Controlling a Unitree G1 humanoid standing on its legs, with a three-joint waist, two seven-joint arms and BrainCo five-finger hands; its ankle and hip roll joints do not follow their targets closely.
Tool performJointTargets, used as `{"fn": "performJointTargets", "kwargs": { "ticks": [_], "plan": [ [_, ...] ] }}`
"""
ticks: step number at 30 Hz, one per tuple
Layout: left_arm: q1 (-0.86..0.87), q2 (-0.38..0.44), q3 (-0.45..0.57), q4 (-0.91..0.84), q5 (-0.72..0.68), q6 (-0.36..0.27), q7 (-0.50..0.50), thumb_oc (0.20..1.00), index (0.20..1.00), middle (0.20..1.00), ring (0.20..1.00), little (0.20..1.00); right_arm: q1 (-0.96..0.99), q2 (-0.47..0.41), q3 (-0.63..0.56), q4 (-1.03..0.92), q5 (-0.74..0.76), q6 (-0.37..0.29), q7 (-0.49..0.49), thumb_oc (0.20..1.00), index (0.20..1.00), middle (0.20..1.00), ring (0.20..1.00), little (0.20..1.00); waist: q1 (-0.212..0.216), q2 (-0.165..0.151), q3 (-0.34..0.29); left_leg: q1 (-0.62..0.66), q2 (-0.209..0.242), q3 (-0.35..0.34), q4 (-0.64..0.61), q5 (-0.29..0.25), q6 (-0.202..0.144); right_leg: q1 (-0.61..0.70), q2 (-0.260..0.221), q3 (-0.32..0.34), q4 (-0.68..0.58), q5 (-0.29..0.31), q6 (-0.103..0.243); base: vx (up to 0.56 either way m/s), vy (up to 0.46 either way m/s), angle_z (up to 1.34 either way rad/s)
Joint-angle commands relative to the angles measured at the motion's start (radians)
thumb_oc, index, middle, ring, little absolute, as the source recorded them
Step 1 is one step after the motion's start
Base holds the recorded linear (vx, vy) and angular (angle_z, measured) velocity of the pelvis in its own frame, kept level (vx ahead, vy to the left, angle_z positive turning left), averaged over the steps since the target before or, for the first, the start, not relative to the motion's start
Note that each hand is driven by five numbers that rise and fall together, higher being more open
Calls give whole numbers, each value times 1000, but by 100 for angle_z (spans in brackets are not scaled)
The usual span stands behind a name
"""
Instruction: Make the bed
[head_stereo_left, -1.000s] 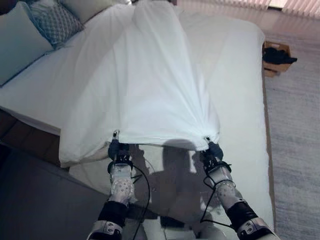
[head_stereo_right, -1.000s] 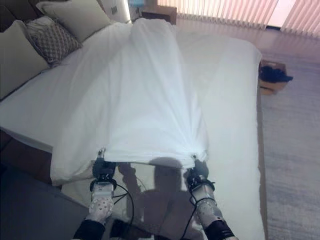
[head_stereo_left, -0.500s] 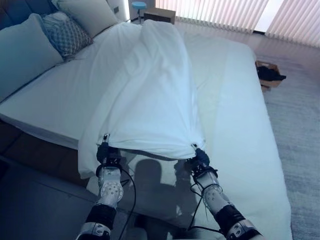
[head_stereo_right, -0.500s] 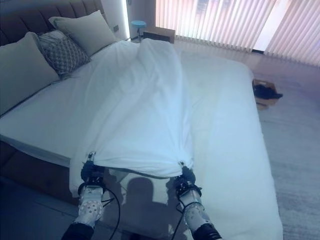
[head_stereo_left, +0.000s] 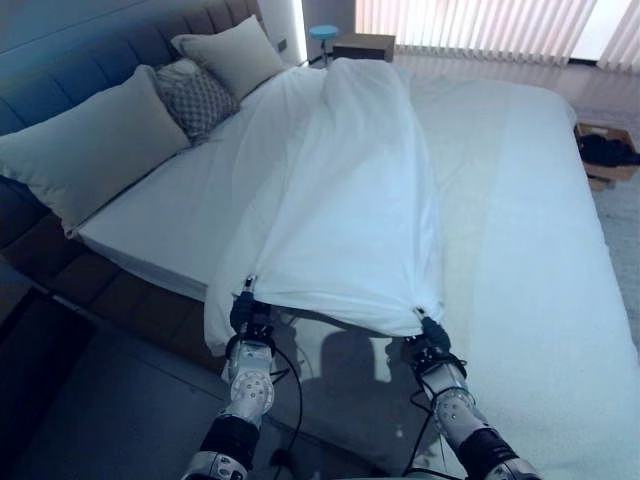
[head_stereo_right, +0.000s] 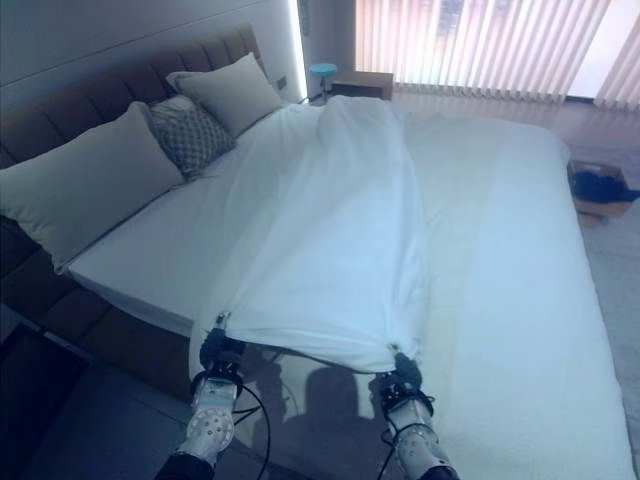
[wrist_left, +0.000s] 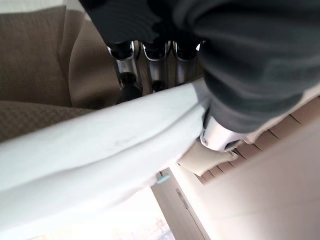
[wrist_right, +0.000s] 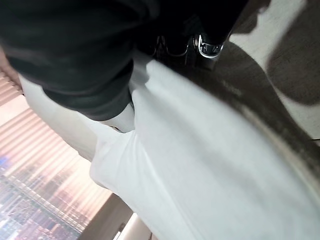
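A white sheet (head_stereo_left: 345, 200) lies bunched lengthwise down the middle of the bed (head_stereo_left: 540, 250), running from the far edge to the near one. My left hand (head_stereo_left: 248, 315) is shut on its near left corner, and my right hand (head_stereo_left: 432, 335) is shut on its near right corner. The near hem hangs stretched between the two hands, lifted a little above the mattress. In the left wrist view the white sheet edge (wrist_left: 100, 150) passes under the curled fingers (wrist_left: 127, 75). In the right wrist view the sheet (wrist_right: 210, 160) is pinched under the dark cover.
Two pale pillows (head_stereo_left: 85, 150) (head_stereo_left: 230, 55) and a patterned cushion (head_stereo_left: 195, 95) lean on the padded headboard (head_stereo_left: 60, 80) at the left. A nightstand (head_stereo_left: 365, 45) and a small stool (head_stereo_left: 322, 33) stand past the bed. An open box of dark things (head_stereo_left: 608, 152) sits on the floor right.
The camera has tilted up and swung, so the headboard and pillows now show. Both hands keep their hold on the sheet corners, with the hem still stretched between them.
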Motion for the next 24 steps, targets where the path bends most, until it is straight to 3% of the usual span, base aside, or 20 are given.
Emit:
{"fn": "performJointTargets", "kwargs": {
  "ticks": [1,2,3,4,5,7,10,11,13,17,18,19,22,24],
  "plan": [
    [-24,77,59,-102,-15,-85,-10,200,200,200,200,200,-13,25,5,-51,-33,-16,6,200,200,200,200,200,45,-30,-69,30,-44,-64,22,-13,1,3,-226,84,-55,138,147,97,771,-64],
    [-24,80,55,-97,-9,-77,-19,200,200,200,200,200,-11,19,2,-57,-49,-3,8,200,200,200,200,200,42,-34,-70,37,-70,-30,31,-64,7,12,-265,78,-66,187,161,63,552,-64],
    [-25,80,55,-97,-9,-77,-19,200,200,200,200,200,-11,19,2,-57,-49,-3,8,200,200,200,200,200,42,-36,-72,34,-72,-30,31,-61,8,10,-266,79,-68,190,162,16,720,-57],
    [-22,91,32,-88,13,-69,-30,200,200,200,200,200,-6,23,4,-57,-65,5,9,200,200,200,200,200,49,-53,-63,44,-116,20,35,-115,39,-18,-318,71,-74,327,153,-44,683,-62],
    [-22,102,33,-82,18,-72,-30,200,200,200,200,200,-17,32,1,-51,-65,0,6,200,200,200,200,200,63,-59,-56,45,-132,55,26,-118,56,-55,-341,25,-75,395,139,-76,896,-65],
    [-16,123,36,-80,41,-77,-22,200,200,200,200,200,-40,56,14,-35,-59,-8,8,200,200,200,200,200,78,-45,-41,51,-137,110,-8,-99,69,-83,-334,-92,-67,377,125,-111,651,-67],
    [19,123,54,-98,38,-75,-31,200,200,200,200,200,-66,64,40,-30,-56,-5,34,200,200,200,200,200,90,-22,-42,88,-161,162,-110,-54,96,-94,-201,-165,8,225,98,-39,582,-39],
    [27,124,62,-106,41,-75,-31,200,200,200,200,200,-68,65,44,-33,-58,-4,38,200,200,200,200,200,99,-21,-46,91,-170,176,-126,-44,100,-93,-188,-215,19,203,94,-18,468,-22],
    [49,120,76,-124,51,-73,-20,200,200,200,200,200,-68,59,65,-60,-69,-5,52,200,200,200,200,200,112,-20,-41,118,-193,192,-164,-28,107,-81,-113,-288,47,124,73,0,357,-27],
    [56,97,81,-105,54,-72,-16,200,200,200,200,200,-66,54,79,-67,-61,-18,71,200,200,200,200,200,107,-44,-44,141,-250,191,-194,0,103,-71,44,-245,-1,78,51,16,180,-30],
    [56,97,81,-105,54,-72,-16,200,200,200,200,200,-66,54,79,-67,-61,-18,71,200,200,200,200,200,107,-43,-46,138,-250,190,-195,2,103,-73,44,-246,-5,82,51,26,100,-5],
    [62,86,85,-87,57,-78,-17,200,200,200,200,200,-58,44,79,-66,-66,-24,68,200,200,200,200,200,103,-60,-51,138,-281,182,-200,6,109,-35,80,-213,-81,79,25,34,85,12],
    [76,65,66,-84,62,-61,-24,200,200,200,200,200,-27,34,84,-70,-74,-22,63,200,200,200,200,200,85,-48,-60,153,-289,173,-223,11,112,-17,81,-180,-103,92,17,59,45,55],
    [85,56,56,-87,65,-51,-24,200,200,200,200,200,-1,29,72,-67,-84,-17,56,200,200,200,200,200,74,-39,-60,146,-296,186,-200,3,106,11,64,-217,-135,96,16,56,6,51]
  ]
}}
